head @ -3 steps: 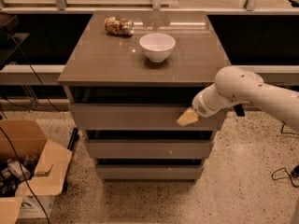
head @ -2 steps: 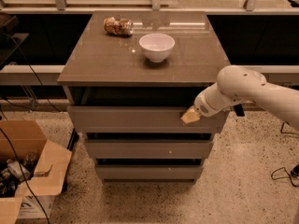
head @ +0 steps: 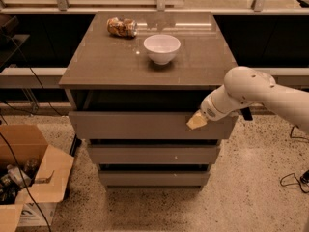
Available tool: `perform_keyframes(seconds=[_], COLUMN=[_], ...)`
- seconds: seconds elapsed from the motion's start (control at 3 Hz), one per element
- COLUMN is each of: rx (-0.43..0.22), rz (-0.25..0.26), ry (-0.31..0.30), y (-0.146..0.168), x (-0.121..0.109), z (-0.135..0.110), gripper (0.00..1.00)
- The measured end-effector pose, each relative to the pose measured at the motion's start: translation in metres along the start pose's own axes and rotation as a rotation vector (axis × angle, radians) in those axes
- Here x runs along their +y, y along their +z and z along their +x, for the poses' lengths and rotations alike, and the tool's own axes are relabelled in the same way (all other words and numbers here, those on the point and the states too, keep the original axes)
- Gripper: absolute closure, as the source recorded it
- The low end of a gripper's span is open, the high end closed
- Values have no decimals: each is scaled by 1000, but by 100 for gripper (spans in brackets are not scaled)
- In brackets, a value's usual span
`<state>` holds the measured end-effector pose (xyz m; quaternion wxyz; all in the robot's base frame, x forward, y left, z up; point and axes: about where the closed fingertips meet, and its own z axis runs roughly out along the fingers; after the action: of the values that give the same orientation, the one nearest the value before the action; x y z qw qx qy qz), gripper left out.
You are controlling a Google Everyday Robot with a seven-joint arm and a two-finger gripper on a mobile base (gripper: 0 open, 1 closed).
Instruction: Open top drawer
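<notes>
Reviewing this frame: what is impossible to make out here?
Camera view:
- Gripper at the top drawer's right end: its hold on the panel, hidden by its own tip.
- Drawer's inside: dark under the tabletop.
- Crumpled item back-left of the bowl: too blurred to name.
- Cardboard box: cut off by the left and bottom edges.

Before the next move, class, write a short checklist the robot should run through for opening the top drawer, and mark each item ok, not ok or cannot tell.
1. Claw at the top drawer: ok, it sits at the right end of the front, near its upper edge.
2. Claw's hold on the front: cannot tell.
3. Drawer started: ok, its front stands out past the lower fronts.
4. Path in front of the drawer: ok, the box stands off to the left.
5. Bowl and can on the cabinet top: ok, both sit back from the front edge.
</notes>
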<state>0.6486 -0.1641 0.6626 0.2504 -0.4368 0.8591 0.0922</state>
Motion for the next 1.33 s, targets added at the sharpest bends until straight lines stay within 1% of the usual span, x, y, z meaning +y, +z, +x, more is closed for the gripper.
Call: perform_keyframes(seconds=[0.33,0.67,1.0,1.33], rx=[6,90,193,273], rz=[-4,-53,-113,-182], ry=[-6,-93,-188,-277], y=[0,4,-2,-11], x=[1,12,32,53], z=[0,7,26,40], gripper=[8,0,18,40])
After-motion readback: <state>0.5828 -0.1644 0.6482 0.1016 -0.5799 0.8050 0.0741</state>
